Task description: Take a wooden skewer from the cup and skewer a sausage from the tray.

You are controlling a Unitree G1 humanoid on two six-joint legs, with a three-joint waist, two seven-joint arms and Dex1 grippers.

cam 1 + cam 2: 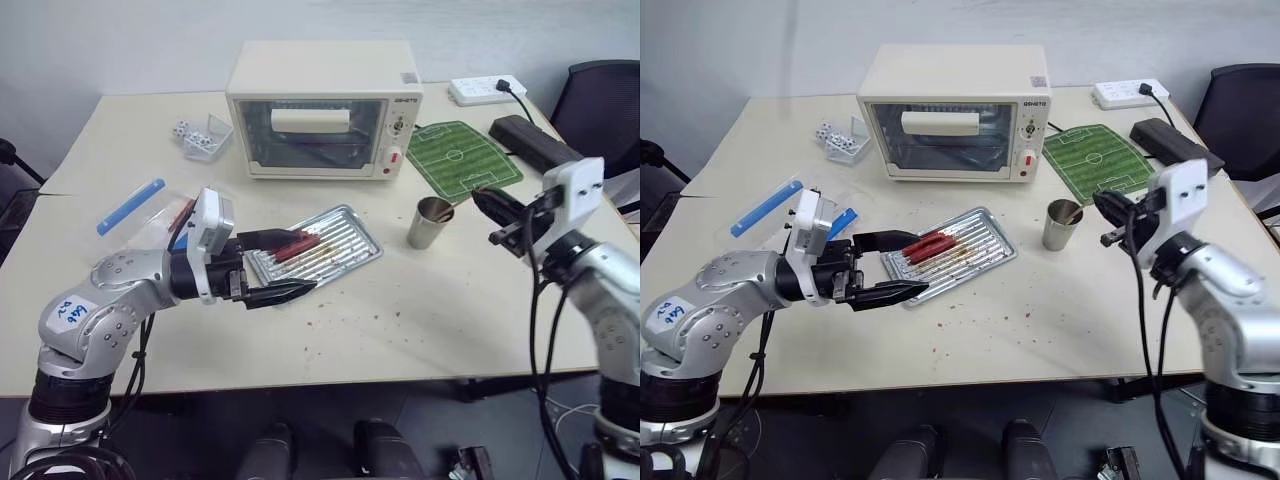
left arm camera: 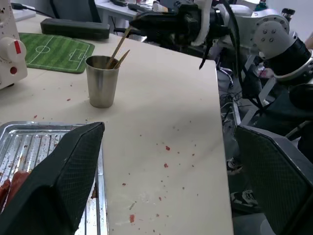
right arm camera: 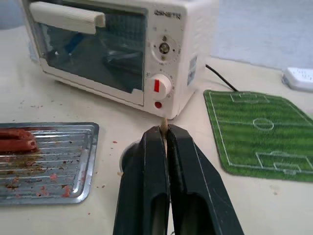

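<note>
The metal cup stands right of the ribbed tray, where two dark-red sausages lie side by side. My right gripper hovers just above and right of the cup, shut on a wooden skewer whose lower end still reaches into the cup; its tip pokes out between the closed fingers. Another skewer leans inside the cup. My left gripper is held level over the tray's near-left end, open, one finger above the sausages and one in front of the tray, holding nothing.
A cream toaster oven stands behind the tray. A green football-pitch mat, a black box and a power strip lie at the back right. A clear packet with a blue strip and a dice tub are on the left.
</note>
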